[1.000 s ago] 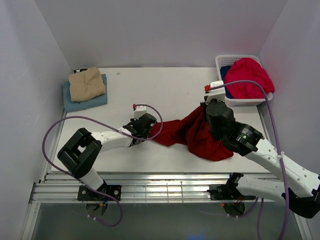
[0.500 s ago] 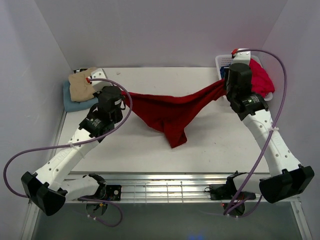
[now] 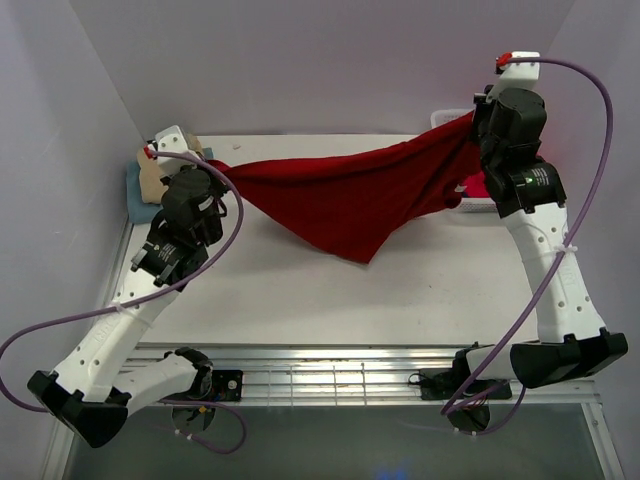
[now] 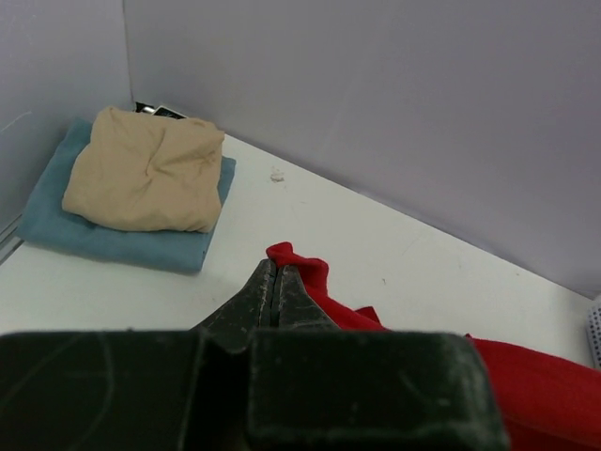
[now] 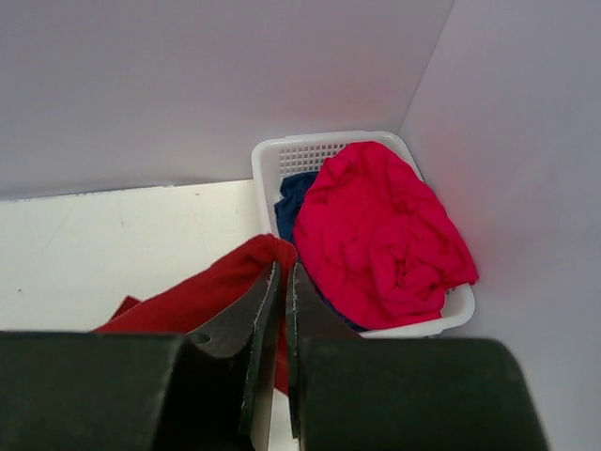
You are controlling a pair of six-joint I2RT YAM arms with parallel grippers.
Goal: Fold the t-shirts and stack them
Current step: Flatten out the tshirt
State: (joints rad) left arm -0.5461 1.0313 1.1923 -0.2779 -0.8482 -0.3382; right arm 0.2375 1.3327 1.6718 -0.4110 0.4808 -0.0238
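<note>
The dark red t-shirt [image 3: 345, 195] hangs stretched in the air between both grippers, its lowest point near the table's middle. My left gripper [image 3: 210, 168] is shut on its left edge [image 4: 305, 268]. My right gripper [image 3: 478, 118] is shut on its right edge [image 5: 239, 277], raised above the basket. The folded tan t-shirt [image 4: 146, 169] lies on the folded light blue t-shirt [image 4: 113, 240] at the far left corner. The bright pinkish-red t-shirt [image 5: 380, 235] is bunched on top of the deep blue t-shirt [image 5: 294, 193] in the basket.
The white lattice basket [image 5: 324, 148] stands in the far right corner against the walls. Grey walls close in the table [image 3: 300, 290] on the left, back and right. A metal rail runs along the near edge [image 3: 330, 375].
Both grippers have lifted and spread apart with the dark red t-shirt, from bunched on the table a second ago to stretched wide and high now. The right gripper rose above the basket.
</note>
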